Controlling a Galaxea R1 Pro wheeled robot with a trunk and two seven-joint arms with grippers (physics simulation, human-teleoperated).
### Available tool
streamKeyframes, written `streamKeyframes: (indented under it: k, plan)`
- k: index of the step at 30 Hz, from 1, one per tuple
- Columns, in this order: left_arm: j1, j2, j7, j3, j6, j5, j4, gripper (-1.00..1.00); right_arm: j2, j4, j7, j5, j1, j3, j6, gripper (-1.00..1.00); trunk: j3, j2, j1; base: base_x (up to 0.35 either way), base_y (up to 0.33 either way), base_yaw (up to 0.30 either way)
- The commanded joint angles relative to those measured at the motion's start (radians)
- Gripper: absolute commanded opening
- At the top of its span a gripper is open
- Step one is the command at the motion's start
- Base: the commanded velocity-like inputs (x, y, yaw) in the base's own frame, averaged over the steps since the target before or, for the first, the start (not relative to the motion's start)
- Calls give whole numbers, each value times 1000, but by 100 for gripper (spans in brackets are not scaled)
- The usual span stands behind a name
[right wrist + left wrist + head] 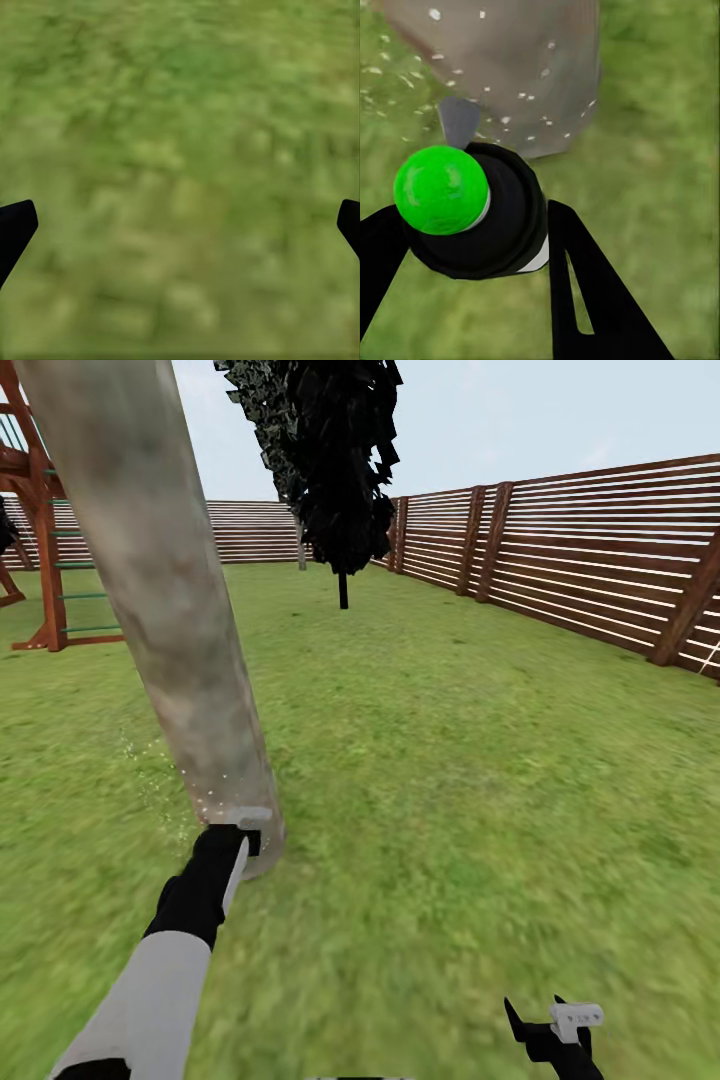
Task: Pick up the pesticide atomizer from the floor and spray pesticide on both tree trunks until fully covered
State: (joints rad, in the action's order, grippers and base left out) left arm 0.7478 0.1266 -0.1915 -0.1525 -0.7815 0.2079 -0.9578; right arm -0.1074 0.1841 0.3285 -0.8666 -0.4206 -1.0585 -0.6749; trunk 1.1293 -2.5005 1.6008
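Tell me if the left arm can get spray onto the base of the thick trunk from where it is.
Probably yes. The left gripper holds the pesticide atomizer right by the tree trunk, nothing stands between them, and white droplets already speckle the bark.

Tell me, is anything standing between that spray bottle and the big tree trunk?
Nothing visible does. The left gripper holds the spray bottle aimed at the base of the pale tree trunk, close by it; only small white droplets hang between them. The right gripper hangs open over grass.
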Motion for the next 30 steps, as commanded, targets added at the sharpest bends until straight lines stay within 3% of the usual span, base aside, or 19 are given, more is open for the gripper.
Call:
streamKeyframes:
  k: [1,3,5,7,9,11,14,15,16,17,18,22,24,27,30]
  plan:
    - [2,8,0,10,-31,7,-39,-100,0,0,0,0,0,0,0,100,0,0,0,0,0,0]
    - [1,5,1,8,-114,6,-142,-100,0,0,0,0,0,0,-1,100,0,0,0,0,0,0]
    - [-1,0,2,1,-142,6,-216,-100,0,0,0,0,0,0,0,100,0,0,0,0,0,0]
    - [-2,-5,10,-59,-152,7,-258,-100,0,0,0,0,0,0,0,100,0,0,0,0,0,0]
    - [-3,-8,27,-83,-161,7,-262,-100,0,0,0,0,0,0,0,100,0,0,0,0,0,0]
    - [0,0,31,-74,-206,7,-266,-100,0,0,0,0,0,0,0,100,0,0,0,0,0,0]
    - [5,10,33,-7,-222,-1,-274,-100,0,0,0,0,0,0,-1,100,0,0,0,0,0,0]
    - [6,14,33,4,-224,-34,-284,-100,0,0,0,0,0,0,0,100,0,0,0,0,0,0]
    - [6,13,33,12,-227,-95,-302,-100,0,0,0,0,0,1,0,100,0,0,0,0,0,0]
    - [6,7,32,12,-230,-128,-313,-100,0,0,0,0,0,0,0,100,0,0,0,0,0,0]
    - [5,4,32,10,-230,-135,-316,-100,0,0,0,0,0,0,0,100,0,0,0,0,0,0]
    - [9,-76,32,-5,-237,-135,-380,-100,0,0,0,0,0,1,0,100,0,0,0,0,0,0]
    - [14,-85,32,-2,-238,-132,-382,-100,0,0,1,0,0,1,0,100,0,0,0,0,0,0]
    - [41,-51,27,6,-239,-132,-382,-100,0,0,1,0,0,1,-1,100,0,0,0,0,0,0]
    - [71,-13,21,45,-242,-88,-381,-100,0,0,0,0,0,1,0,100,0,0,0,0,0,0]
